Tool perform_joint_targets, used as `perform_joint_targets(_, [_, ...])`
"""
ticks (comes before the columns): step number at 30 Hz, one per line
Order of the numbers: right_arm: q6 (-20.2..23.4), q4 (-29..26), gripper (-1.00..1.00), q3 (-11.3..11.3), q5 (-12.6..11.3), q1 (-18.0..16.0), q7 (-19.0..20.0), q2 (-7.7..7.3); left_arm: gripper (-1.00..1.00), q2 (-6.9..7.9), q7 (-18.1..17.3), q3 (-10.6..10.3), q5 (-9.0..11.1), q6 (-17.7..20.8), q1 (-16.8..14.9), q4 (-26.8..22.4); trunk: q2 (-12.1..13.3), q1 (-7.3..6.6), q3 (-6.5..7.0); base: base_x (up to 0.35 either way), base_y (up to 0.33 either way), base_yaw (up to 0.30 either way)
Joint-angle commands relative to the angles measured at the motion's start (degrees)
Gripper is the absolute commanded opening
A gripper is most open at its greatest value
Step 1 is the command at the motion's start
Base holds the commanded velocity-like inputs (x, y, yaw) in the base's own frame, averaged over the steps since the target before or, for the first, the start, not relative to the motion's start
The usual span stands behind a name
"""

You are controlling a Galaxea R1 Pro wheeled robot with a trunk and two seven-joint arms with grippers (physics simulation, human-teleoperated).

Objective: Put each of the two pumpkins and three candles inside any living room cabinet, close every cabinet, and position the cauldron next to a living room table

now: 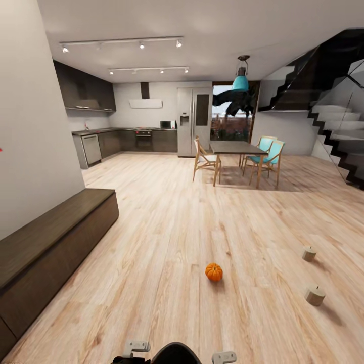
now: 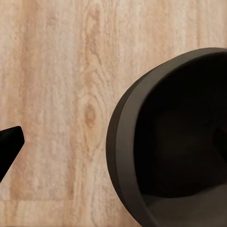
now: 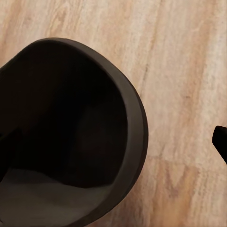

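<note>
Pale wood flooring (image 1: 167, 227) ran from the robot toward a kitchen at 11 o'clock and a dining table (image 1: 237, 147) with chairs at 1 o'clock, a staircase rising at 2 o'clock. Along the wall at 9 o'clock the long dark-brown cabinet (image 1: 50, 242) was seen, its visible fronts flush and shut. One pumpkin (image 1: 214, 272) lay on the open floor close ahead at 12 o'clock, just right of centre. Two candles were seen farther right, at about 2 o'clock: the nearer candle (image 1: 315, 295) and the farther candle (image 1: 309, 253), apart from each other and well apart from the pumpkin. A dark round-rimmed vessel (image 2: 179, 142), judged to be the cauldron (image 3: 66, 137), was seen directly below both wrist cameras, at the robot's front edge (image 1: 174, 354).

A dark tip of the left gripper (image 2: 9, 146) and one of the right gripper (image 3: 221, 142) were caught at the frame edges; whether either was spread or closed could not be told, and nothing was seen held.

The step in hand was judged to be the grasping of the cauldron's rim with both grippers, to lift it. A later approach to the pumpkin would best be done by the base being rolled straight ahead and stopped short, so that the round pumpkin is not nudged away. The grasp of the pumpkin should be made from above across its widest part, since it would roll readily.
</note>
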Motion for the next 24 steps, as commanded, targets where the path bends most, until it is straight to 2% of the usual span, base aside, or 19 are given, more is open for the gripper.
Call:
perform_joint_targets(1, [0.31,-0.09,1.00,0.04,-0.11,-0.01,0.05,0.00,1.00,0.01,-0.08,-0.12,-0.06,0.16,-0.01,-0.07,-0.44,0.22,-0.24,0.000,0.000,0.009])
perform_joint_targets(16, [0.31,0.06,1.00,0.04,-0.11,-0.01,0.05,0.00,1.00,0.01,-0.08,-0.12,-0.06,0.14,-0.01,-0.07,-6.46,3.51,-2.93,0.000,0.000,0.001])
perform_joint_targets(18, [0.96,-0.60,1.00,0.37,-0.76,-0.67,-0.60,0.00,1.00,-0.02,0.58,0.34,0.46,0.80,-0.67,-0.73,-6.44,3.50,-2.93,0.000,0.000,0.000])
perform_joint_targets(24, [2.89,-2.32,1.00,0.36,-2.66,-2.63,-2.39,0.00,1.00,0.00,0.63,0.28,0.34,2.72,-2.65,-2.68,-6.44,3.50,-2.93,0.000,0.000,0.000])
